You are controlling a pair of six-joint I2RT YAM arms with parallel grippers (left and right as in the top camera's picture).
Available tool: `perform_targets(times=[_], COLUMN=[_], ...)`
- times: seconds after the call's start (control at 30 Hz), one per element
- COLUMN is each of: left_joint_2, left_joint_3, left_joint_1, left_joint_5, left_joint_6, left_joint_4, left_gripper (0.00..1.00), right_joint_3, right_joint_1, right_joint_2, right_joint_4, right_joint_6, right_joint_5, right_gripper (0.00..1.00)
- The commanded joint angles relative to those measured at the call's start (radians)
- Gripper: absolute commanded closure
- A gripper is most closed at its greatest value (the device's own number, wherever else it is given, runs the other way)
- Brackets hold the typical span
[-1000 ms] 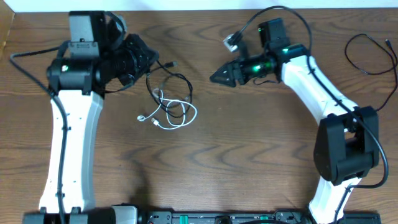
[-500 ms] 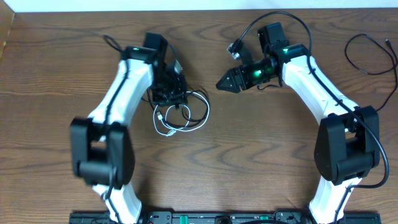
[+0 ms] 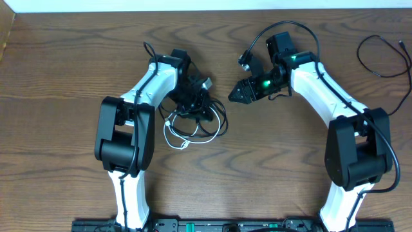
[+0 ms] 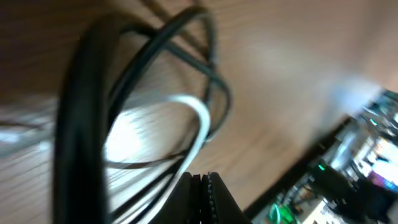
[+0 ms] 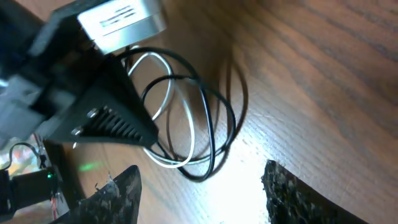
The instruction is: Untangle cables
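Plainly, we are near the start. The left gripper has its fingers pressed together. In its wrist view, which is blurred, the white cord runs right into the tips, so we judge it pinched there, though we would not swear to it. The right gripper stands with its jaws apart and nothing between them, hanging just beside the tangle and pointing at it from the right.

Out from the left fingertips, the white cord and the black cord lie in one heap near the middle of the table, between the two grippers. The black loops cross over and through the white ones at several places, and part of the white loop lies free of the black cord. By our reading nothing is untangled yet. One cord has to be held while the other is drawn out of its loops, and then the two laid well apart. With one side apparently gripped and the other arm ready, we take this as the set-up for a first pull.

Our count is two arms, two grippers and two cords in the heap, one black and one white. A third thin black cord lies alone near the right edge, well apart from the heap, and we cannot tell whether it belongs to the job.
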Motion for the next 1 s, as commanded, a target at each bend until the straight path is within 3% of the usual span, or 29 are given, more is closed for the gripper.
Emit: perform_targets(times=[0.0,0.2,0.5,0.77,0.97], left_joint_2=[0.005,-0.021,-0.090,-0.089,-0.089], left_joint_3=[-0.004,0.029,0.028,-0.001,-0.073], left_joint_1=[0.024,0.094,0.119,0.073,0.078], left_joint_5=[0.223,0.371,0.381,0.163,0.116], left_joint_6=[0.166,0.196,0.195,0.134,0.029], left_joint_4=[0.000,-0.006,-0.011,0.032,0.161], left_gripper=[0.93,0.93,0.93,0.93,0.93], right_joint_3=[-0.006,-0.010,-0.039,-0.039,-0.039], right_joint_1=[-0.011,-0.013,0.045,0.153,0.166], right_joint_2=[0.018,0.018,0.022,0.113,0.155], right_joint_4=[0.013,0.035,0.071,0.205,0.219], right_joint_6=[-0.007,-0.014,0.013,0.259,0.267], right_joint_5=[-0.001,-0.001,-0.011,0.069,0.115], right_gripper=[0.41,0.41,0.45,0.60,0.60])
